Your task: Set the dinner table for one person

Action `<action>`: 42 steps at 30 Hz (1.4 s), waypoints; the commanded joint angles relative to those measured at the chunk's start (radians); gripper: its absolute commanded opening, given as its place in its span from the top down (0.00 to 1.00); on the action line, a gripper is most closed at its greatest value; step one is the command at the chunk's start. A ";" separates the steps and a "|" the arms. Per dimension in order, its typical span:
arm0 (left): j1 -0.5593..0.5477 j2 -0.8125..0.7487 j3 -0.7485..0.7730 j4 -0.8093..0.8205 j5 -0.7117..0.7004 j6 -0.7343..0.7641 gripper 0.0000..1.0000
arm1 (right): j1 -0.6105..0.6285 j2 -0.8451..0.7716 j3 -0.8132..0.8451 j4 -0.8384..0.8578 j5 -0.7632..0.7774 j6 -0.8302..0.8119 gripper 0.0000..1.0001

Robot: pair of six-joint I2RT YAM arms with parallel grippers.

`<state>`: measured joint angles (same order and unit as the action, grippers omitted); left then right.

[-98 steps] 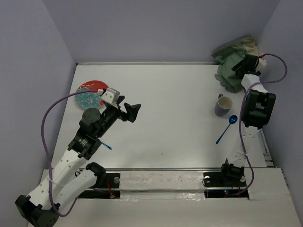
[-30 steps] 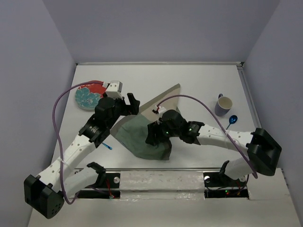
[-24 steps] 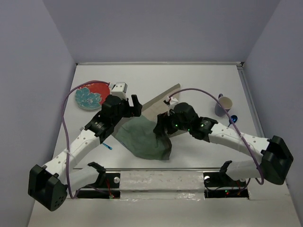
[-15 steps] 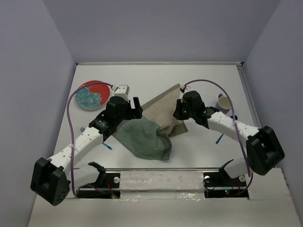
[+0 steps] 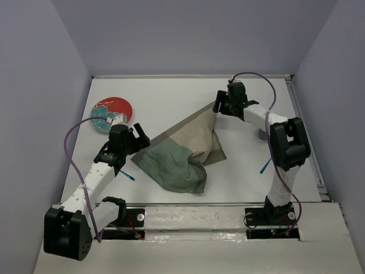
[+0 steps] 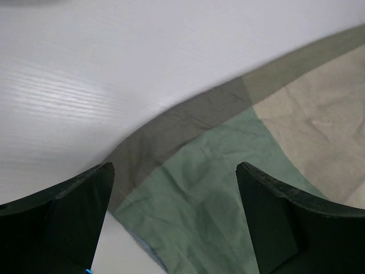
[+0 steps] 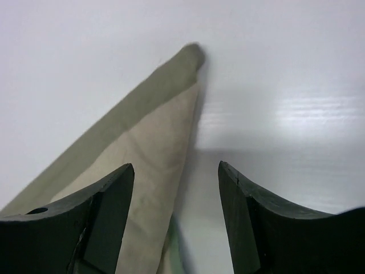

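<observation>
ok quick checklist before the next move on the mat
1. Mat flat: not ok, bunched in the middle.
2. Left end effector open: ok, over the mat's left corner.
3. Right end effector free of cloth: ok, open, far corner lying loose ahead of it.
4. Plate clear of the mat: ok, apart at far left.
5. Spoon clear of the mat: ok, apart on the right.
</observation>
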<state>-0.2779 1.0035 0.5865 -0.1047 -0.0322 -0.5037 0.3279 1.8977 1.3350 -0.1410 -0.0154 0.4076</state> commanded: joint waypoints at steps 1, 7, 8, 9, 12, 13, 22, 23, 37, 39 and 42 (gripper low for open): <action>0.078 -0.091 -0.033 -0.026 0.117 -0.039 0.01 | -0.020 0.110 0.139 0.052 0.055 -0.019 0.34; 0.078 -0.080 -0.017 -0.098 0.043 -0.056 0.01 | -0.050 0.247 0.332 0.047 0.037 -0.027 0.35; 0.082 -0.063 -0.014 -0.093 0.046 -0.049 0.06 | -0.050 0.285 0.354 0.049 0.023 -0.029 0.35; 0.085 -0.060 -0.014 -0.087 0.051 -0.042 0.17 | -0.050 0.303 0.395 0.046 0.023 -0.030 0.36; 0.100 -0.048 -0.017 -0.082 0.023 -0.033 0.40 | -0.050 0.359 0.444 0.044 -0.034 -0.033 0.38; 0.103 -0.042 -0.017 -0.079 -0.003 -0.030 0.42 | -0.050 0.369 0.463 0.044 -0.040 -0.033 0.39; 0.106 0.090 -0.001 -0.072 -0.015 0.022 0.38 | -0.072 0.364 0.454 0.047 -0.012 -0.043 0.95; 0.105 0.102 0.001 -0.069 -0.015 0.027 0.37 | -0.085 0.356 0.449 0.052 -0.014 -0.039 1.00; 0.102 0.171 0.022 -0.056 -0.115 0.022 0.41 | -0.122 0.253 0.291 0.187 -0.109 -0.041 1.00; 0.102 0.217 0.029 -0.049 -0.114 0.017 0.40 | -0.122 0.247 0.280 0.198 -0.121 -0.035 1.00; 0.103 0.257 0.027 -0.001 -0.106 0.005 0.40 | -0.122 0.241 0.263 0.201 -0.138 -0.049 1.00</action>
<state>-0.1745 1.2148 0.5823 -0.1570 -0.1127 -0.4919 0.1978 2.2028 1.6188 -0.0299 -0.1036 0.3702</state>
